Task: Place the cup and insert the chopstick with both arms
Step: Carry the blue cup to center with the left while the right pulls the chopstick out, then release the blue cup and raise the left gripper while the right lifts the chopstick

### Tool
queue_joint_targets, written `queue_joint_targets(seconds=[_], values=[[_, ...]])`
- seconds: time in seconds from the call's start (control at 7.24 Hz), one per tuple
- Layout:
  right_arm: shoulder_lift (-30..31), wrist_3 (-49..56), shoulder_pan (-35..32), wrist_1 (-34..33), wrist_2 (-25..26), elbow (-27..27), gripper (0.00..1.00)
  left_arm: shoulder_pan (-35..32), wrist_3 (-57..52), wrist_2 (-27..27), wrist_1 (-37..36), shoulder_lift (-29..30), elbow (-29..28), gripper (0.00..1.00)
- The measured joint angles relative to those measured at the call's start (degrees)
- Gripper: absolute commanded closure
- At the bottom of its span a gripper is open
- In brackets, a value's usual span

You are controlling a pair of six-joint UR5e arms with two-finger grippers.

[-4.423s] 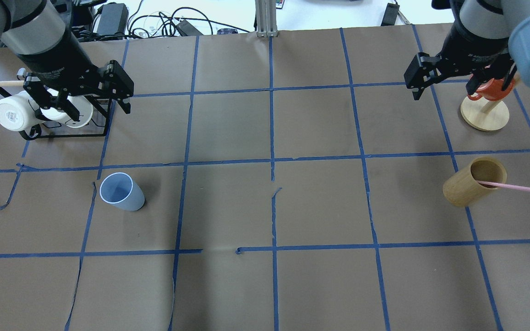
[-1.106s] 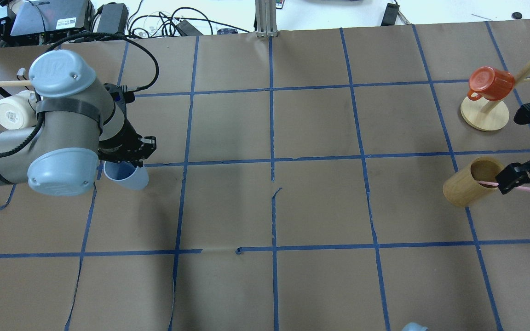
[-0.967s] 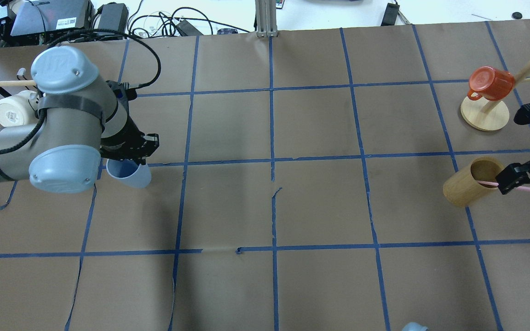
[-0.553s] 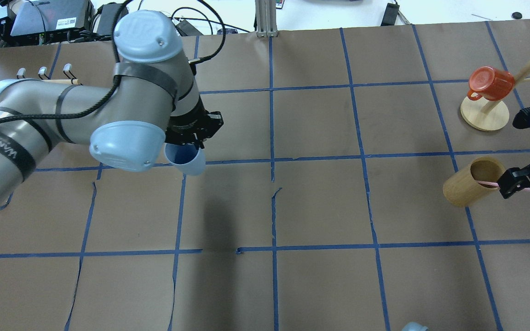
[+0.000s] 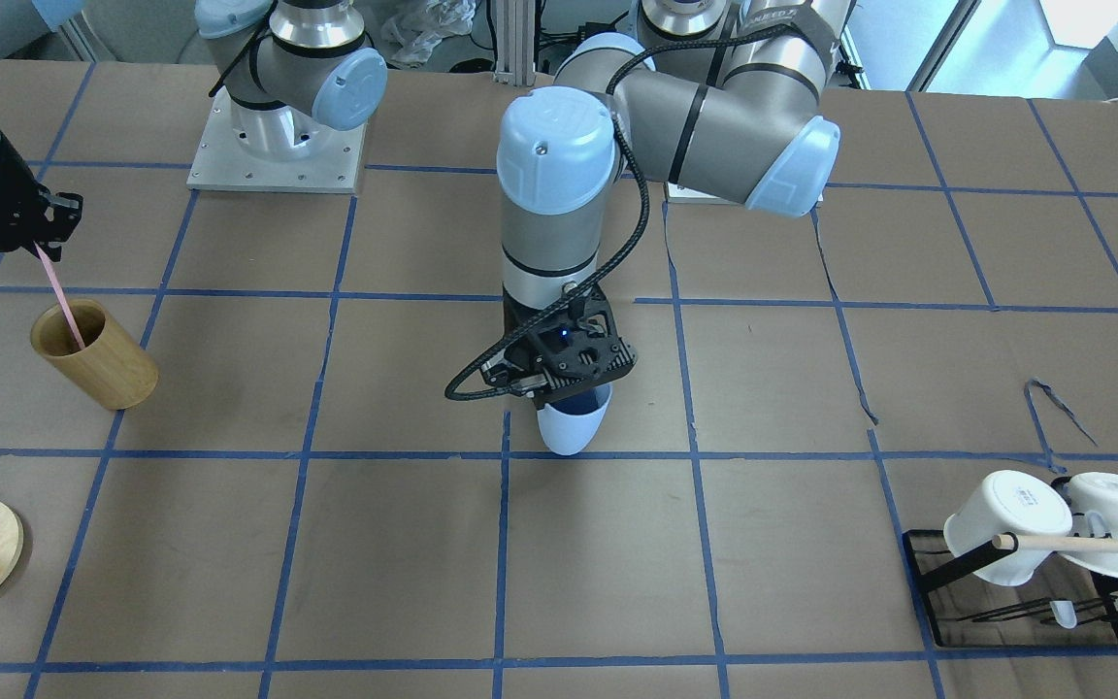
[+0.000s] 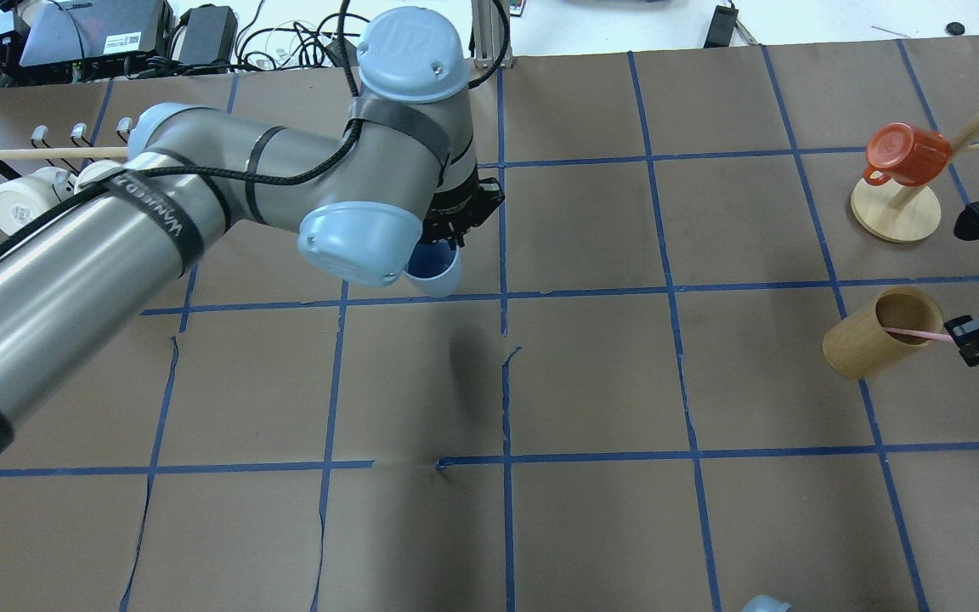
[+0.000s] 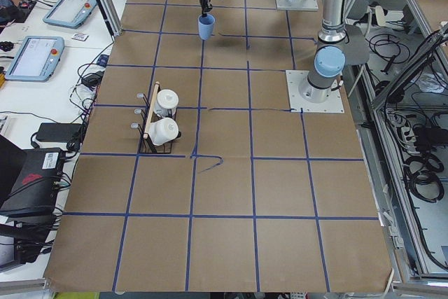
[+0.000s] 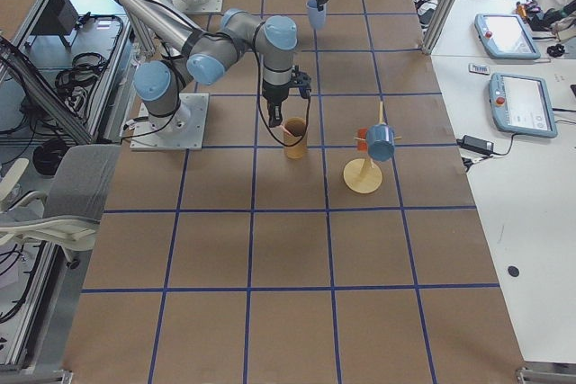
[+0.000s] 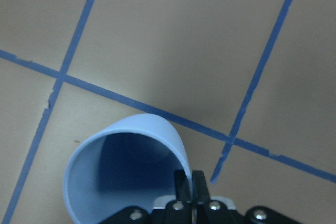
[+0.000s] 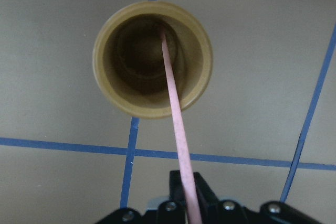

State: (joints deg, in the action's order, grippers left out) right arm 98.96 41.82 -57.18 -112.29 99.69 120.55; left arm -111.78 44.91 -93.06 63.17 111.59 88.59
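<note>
Now left jaws clamp the cup [image 6: 440,274], moved nearer centre; right jaws pinch chopstick [image 10: 176,115].

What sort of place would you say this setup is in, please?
Most likely a robotics lab workcell: the left arm and right arm stand mounted on a table papered brown and gridded with blue tape, and teach pendants lie on the side bench.
</note>
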Motion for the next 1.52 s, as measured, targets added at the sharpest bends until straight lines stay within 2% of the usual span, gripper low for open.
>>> queue_joint_targets(seconds=[0.28,0.69,0.83,0.97,1.52], values=[[0.28,-0.27,-0.12,3.3,-0.23,-2.49,0.84,-2.09,2.42,-0.02,-0.11,4.34,-3.83,1.0],[-0.68,-2.55,-0.42,13.25,-1.1,-11.15,0.85,-2.53,2.51,0.0,0.22,7.09,-3.93,1.0],[-0.82,-4.05,-0.83,15.97,-1.91,-13.79,0.85,-2.56,2.61,0.36,0.1,7.51,-3.98,0.64],[-0.85,-6.73,-2.47,18.48,-2.22,-16.09,0.85,-2.56,2.7,1.12,-0.04,7.67,-4.06,0.01],[-2.76,-24.62,-16.09,29.33,0.4,-26.46,0.88,-1.07,-0.51,1.72,-0.05,5.68,-4.35,0.0]])
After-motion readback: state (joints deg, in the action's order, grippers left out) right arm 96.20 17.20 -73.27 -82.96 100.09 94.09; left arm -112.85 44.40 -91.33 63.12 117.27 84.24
